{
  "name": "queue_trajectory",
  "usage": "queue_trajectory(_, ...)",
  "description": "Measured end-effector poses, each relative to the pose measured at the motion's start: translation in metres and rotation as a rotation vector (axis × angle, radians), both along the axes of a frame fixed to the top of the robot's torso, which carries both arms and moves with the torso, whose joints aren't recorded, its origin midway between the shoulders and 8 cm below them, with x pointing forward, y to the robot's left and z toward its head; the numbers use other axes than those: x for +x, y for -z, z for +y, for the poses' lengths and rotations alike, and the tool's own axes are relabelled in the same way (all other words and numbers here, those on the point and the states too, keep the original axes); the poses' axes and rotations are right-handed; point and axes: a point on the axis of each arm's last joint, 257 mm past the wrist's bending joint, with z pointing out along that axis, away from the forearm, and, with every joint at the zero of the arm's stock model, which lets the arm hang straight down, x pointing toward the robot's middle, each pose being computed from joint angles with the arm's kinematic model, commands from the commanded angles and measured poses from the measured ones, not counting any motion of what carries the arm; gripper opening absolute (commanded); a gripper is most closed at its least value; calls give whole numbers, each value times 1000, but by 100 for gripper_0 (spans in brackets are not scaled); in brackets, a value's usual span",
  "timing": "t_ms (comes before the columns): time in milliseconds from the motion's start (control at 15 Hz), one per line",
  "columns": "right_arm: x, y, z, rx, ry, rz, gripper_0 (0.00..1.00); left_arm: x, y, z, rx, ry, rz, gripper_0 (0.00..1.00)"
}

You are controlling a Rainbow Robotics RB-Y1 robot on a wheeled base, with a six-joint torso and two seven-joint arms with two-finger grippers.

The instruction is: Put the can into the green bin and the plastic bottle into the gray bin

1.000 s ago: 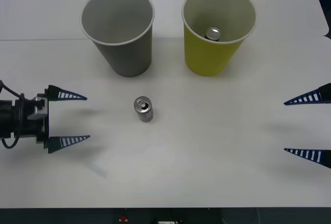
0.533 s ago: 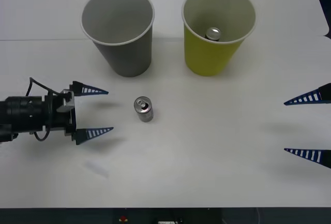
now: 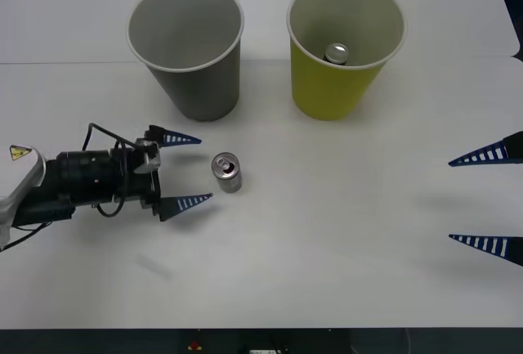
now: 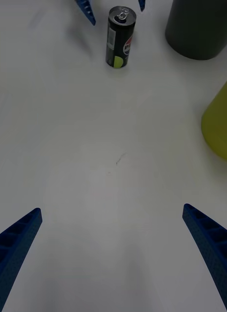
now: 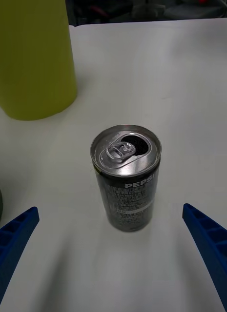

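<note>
The left gripper [image 3: 193, 169] is hovering low over the white table [image 3: 343, 231] with its two blue ribbed fingers [image 3: 181, 138] spread wide and holding nothing. Its fingertips are pointing at the can [image 3: 226, 172], stopping just beside it on the robot's left without touching it. In the left wrist view the can [image 5: 126, 183] is standing upright between the lines of the two open fingers [image 5: 13, 239], slightly ahead of them, its pull-tab top opened and its dark label facing the camera. Behind the fingers, the black wrist body and a looping cable are stretching back from the can toward the table's left edge.

The right gripper [image 3: 489, 199] is sitting well apart from the can, on the robot's right side, its fingers likewise parted and empty. In the right wrist view the can [image 4: 119, 37] is standing far ahead of those fingers [image 4: 207, 246], with the left gripper's blue tips showing just beyond it.

The gray bin [image 3: 186, 47] is standing upright behind the can, slightly to the robot's left of it, near but not touching. The green bin [image 3: 345, 47] is standing upright behind the can and to its right, farther off than the gray one. A second can [image 3: 336, 53] is resting inside the green bin, its silver top showing near the bottom.
</note>
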Motion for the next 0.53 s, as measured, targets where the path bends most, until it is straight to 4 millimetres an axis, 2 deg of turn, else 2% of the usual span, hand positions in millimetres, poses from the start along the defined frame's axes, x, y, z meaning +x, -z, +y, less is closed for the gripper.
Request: queue_trajectory(533, 0, 0, 0, 0, 0, 0, 100, 11, 15, -50, -1, -24, -13, 100)
